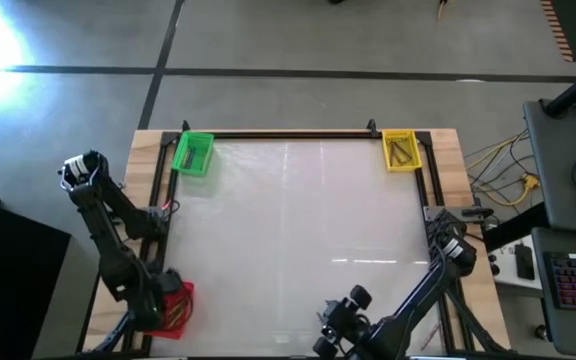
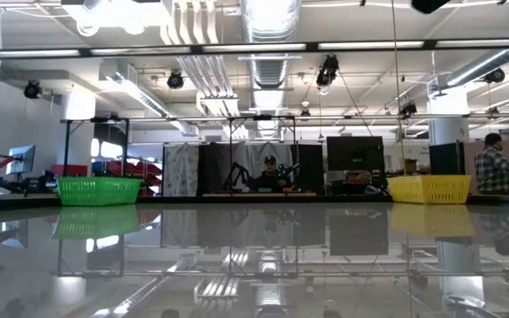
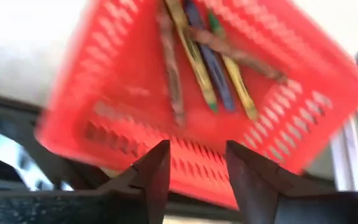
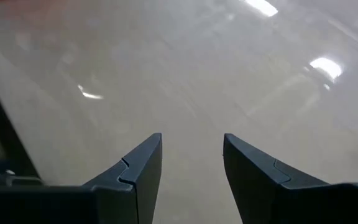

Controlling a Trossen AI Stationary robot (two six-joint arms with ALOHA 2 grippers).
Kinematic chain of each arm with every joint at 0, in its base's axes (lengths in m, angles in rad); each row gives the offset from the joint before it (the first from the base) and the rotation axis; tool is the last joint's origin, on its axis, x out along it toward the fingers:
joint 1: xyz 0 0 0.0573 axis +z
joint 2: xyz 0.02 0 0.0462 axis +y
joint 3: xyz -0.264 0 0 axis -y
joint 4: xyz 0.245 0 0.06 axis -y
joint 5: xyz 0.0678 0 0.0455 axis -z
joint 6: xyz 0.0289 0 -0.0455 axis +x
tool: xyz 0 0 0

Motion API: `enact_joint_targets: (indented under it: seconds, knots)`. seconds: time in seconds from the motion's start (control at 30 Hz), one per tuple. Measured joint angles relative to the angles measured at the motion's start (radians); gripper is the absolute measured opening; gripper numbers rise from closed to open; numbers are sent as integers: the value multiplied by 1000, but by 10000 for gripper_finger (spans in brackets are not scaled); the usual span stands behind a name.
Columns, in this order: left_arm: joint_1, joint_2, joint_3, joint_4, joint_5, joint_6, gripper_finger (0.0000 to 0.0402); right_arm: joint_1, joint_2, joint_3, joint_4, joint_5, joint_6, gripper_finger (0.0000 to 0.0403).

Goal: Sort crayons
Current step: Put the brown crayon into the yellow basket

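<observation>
From the high view, the white table (image 1: 298,220) has no loose crayon on it that I can see, but the sorting is not finished: crayons still lie in the red bin. The green bin (image 1: 193,154) stands at the far left corner and the yellow bin (image 1: 400,150) at the far right corner; each holds some thin sticks. The red bin (image 1: 176,306) is at the near left edge, and the left gripper (image 1: 158,312) hangs just over it. The right gripper (image 1: 336,330) waits at the near edge, a little right of the middle, over bare table.

In the low view, only the green bin (image 2: 99,189) and the yellow bin (image 2: 429,188) show on the far side; people are in the room behind. Nothing stands in the way on the table.

In the left wrist view, the crayons (image 3: 204,56) lie together inside the red bin (image 3: 135,112), olive, brown and blue ones. The left gripper (image 3: 197,168) has its fingers apart and holds nothing.

In the right wrist view, the right gripper (image 4: 191,162) is also spread and empty, above the plain table (image 4: 166,62).
</observation>
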Motion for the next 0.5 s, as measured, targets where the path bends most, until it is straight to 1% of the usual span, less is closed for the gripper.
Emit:
enact_joint_targets:
  seconds: [0.1,0.2,0.23,0.27,0.37,0.43,0.5]
  knots:
    - [1,-10,15,-36,-107,41,148,0,-2,44,-112,-45,44,162]
    - [1,-35,32,-19,-191,131,149,1,-3,59,-178,-54,90,162]
    - [1,-47,32,-6,-222,160,147,1,-3,60,-188,-76,97,162]
    - [1,-57,31,16,-260,189,145,1,-3,56,-192,-109,100,162]
    - [9,-74,29,87,-376,297,133,0,-3,25,-213,-252,117,162]
    - [23,-77,22,138,-452,373,125,1,-3,-6,-240,-323,188,162]
    - [54,-77,15,192,-506,455,117,1,-3,-39,-255,-412,251,162]
